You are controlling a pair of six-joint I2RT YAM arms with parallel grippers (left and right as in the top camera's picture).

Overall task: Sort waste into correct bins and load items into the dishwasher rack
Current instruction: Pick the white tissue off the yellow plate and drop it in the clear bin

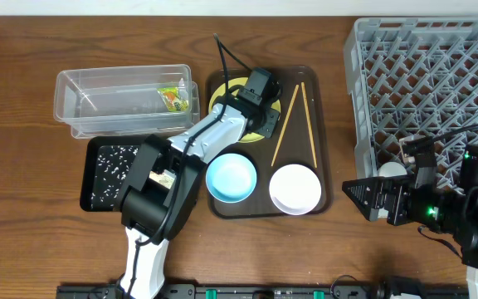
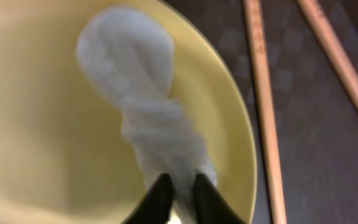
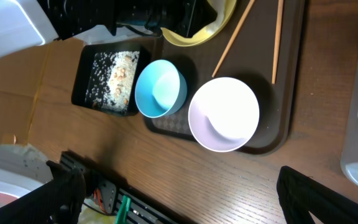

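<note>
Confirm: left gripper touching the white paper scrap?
Touching. Left wrist view shows the left gripper pinched shut on the paper scrap's twisted end, over the yellow plate.

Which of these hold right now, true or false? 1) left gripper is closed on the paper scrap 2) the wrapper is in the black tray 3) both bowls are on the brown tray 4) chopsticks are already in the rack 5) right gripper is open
1) True. The left gripper is pinched on the crumpled white paper scrap over the yellow plate.
2) False. The printed wrapper lies in the clear tub; the black tray holds the grains.
3) True. The light-blue bowl and the white bowl sit side by side on the brown serving tray.
4) False. Both chopsticks lie on the brown serving tray, not in the dishwasher rack.
5) True. The right gripper is open, holding nothing.
</note>
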